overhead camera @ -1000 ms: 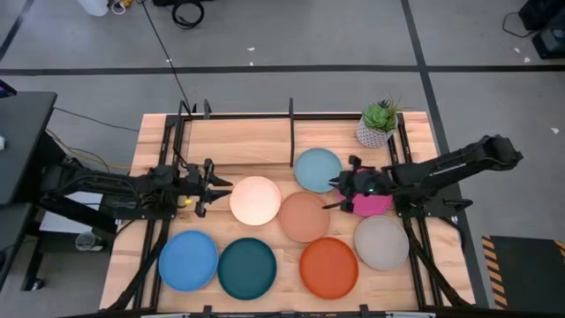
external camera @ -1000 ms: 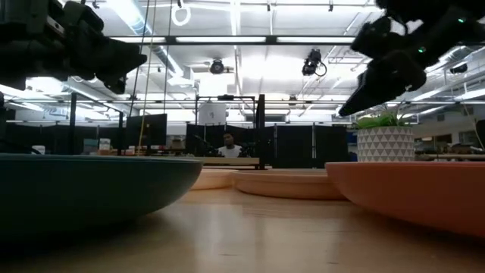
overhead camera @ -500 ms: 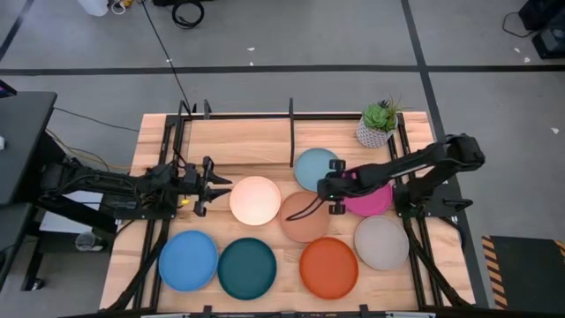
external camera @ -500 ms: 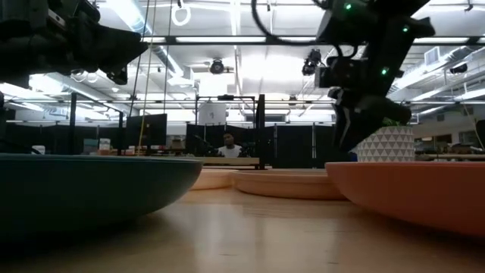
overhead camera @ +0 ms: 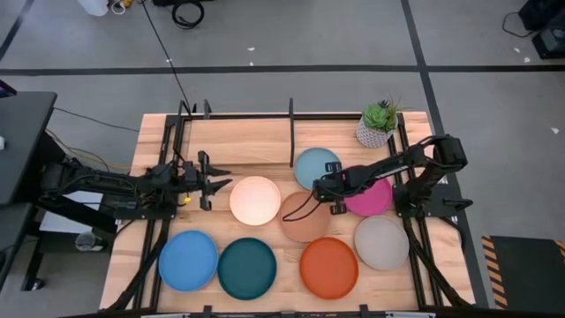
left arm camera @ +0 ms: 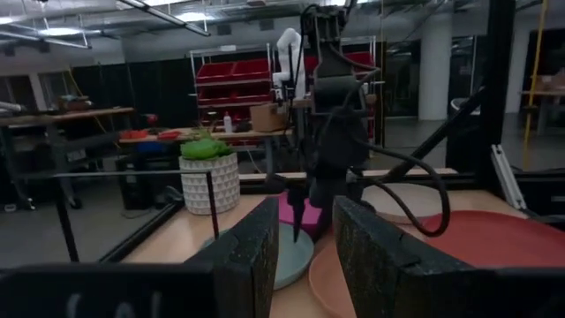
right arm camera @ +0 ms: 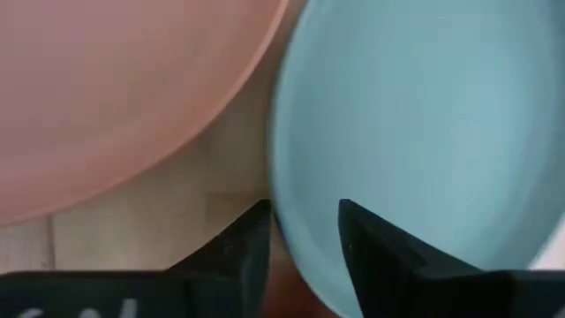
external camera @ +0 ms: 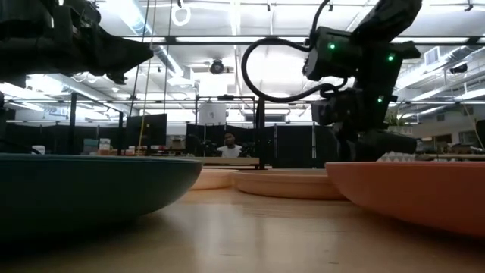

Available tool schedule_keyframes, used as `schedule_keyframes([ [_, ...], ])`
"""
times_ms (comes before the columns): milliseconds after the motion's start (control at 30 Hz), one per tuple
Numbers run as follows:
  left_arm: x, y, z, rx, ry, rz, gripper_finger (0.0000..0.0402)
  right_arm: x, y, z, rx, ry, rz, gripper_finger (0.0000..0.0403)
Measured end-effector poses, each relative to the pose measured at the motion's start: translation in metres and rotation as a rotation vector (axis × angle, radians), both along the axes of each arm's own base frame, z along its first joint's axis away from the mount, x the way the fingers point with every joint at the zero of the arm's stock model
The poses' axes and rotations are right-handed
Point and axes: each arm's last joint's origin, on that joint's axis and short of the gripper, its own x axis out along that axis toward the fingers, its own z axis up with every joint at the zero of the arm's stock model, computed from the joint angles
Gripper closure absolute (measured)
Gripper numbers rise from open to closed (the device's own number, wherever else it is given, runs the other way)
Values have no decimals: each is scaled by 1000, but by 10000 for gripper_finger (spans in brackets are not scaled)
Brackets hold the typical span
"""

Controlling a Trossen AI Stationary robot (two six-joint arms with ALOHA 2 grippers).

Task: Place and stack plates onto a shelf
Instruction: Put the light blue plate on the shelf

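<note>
Eight plates lie flat on the wooden table: light blue [overhead camera: 318, 164], magenta [overhead camera: 374, 200], cream-white [overhead camera: 255, 200], peach [overhead camera: 303, 223], grey [overhead camera: 381, 242], bright blue [overhead camera: 188, 260], dark teal [overhead camera: 247, 268] and orange [overhead camera: 328, 267]. The black shelf [overhead camera: 291, 132] stands along the far edge. My right gripper [overhead camera: 320, 188] is tipped down over the light blue plate's near rim [right arm camera: 284, 221], open, with one finger on each side of the rim. Left of the cream-white plate, my left gripper [overhead camera: 221, 181] waits open with nothing between its fingers [left arm camera: 256, 256]. My right gripper straddles the light blue plate's near rim [right arm camera: 284, 221], slanting down from above. One finger [right arm camera: 243, 247] is over the wood outside the plate. The other [right arm camera: 380, 252] is over the plate's inside. Whether either touches the rim I cannot tell.
A small potted plant [overhead camera: 378, 124] stands at the far right beside the shelf. The peach plate's edge [right arm camera: 212, 132] lies close to the right gripper, with a narrow strip of bare wood [right arm camera: 177, 230] between the two plates. Bare wood shows inside the shelf's bays [overhead camera: 238, 146].
My right gripper has moved almost straight down, tipping from nearly level to steeply downward. It has gone down to the light blue plate's near rim. My left gripper has rolled a little in place. No plate has moved.
</note>
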Motion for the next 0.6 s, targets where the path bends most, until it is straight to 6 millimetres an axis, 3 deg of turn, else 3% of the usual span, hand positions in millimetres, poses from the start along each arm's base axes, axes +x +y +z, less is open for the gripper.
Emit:
schedule_keyframes([
  [333, 0, 0, 0, 66, 11, 11, 285, 0, -18, -1, 83, 8, -16, 364],
  [600, 0, 0, 0, 71, 12, 12, 285, 0, -24, 1, 98, 12, -5, 383],
])
